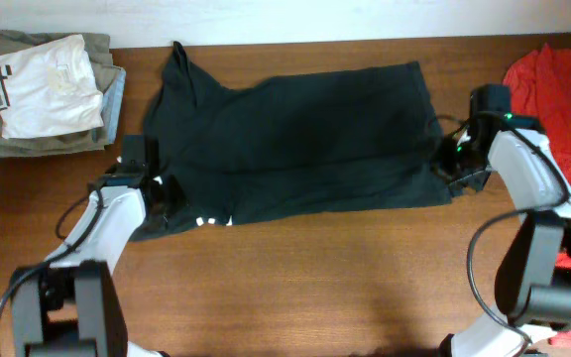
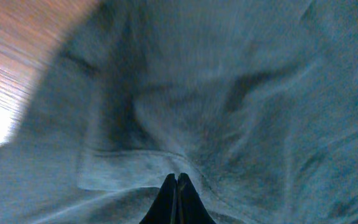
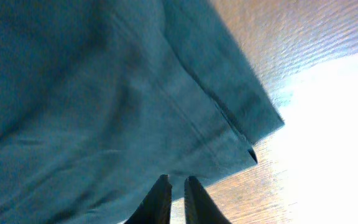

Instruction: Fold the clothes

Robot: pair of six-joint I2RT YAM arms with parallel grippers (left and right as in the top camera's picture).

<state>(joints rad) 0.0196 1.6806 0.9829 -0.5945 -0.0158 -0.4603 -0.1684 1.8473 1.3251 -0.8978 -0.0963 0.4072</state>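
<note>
The black T-shirt [image 1: 295, 139] lies spread across the table's far half, plain dark side up, with a bit of white print showing at its lower left edge. My left gripper [image 1: 165, 195] is at the shirt's lower left corner. In the left wrist view its jaws [image 2: 177, 178] are pressed together on puckered fabric of the shirt [image 2: 229, 93]. My right gripper [image 1: 452, 165] is at the shirt's right hem. In the right wrist view its jaws [image 3: 174, 181] are nearly closed at the hem edge of the shirt [image 3: 73, 93]. The red white-printed T-shirt [image 1: 563, 109] lies crumpled at the far right.
A stack of folded clothes [image 1: 43, 89], white on top of olive and blue, sits at the back left corner. Bare wooden table [image 1: 315, 278] stretches in front of the shirt. The wall edge runs along the back.
</note>
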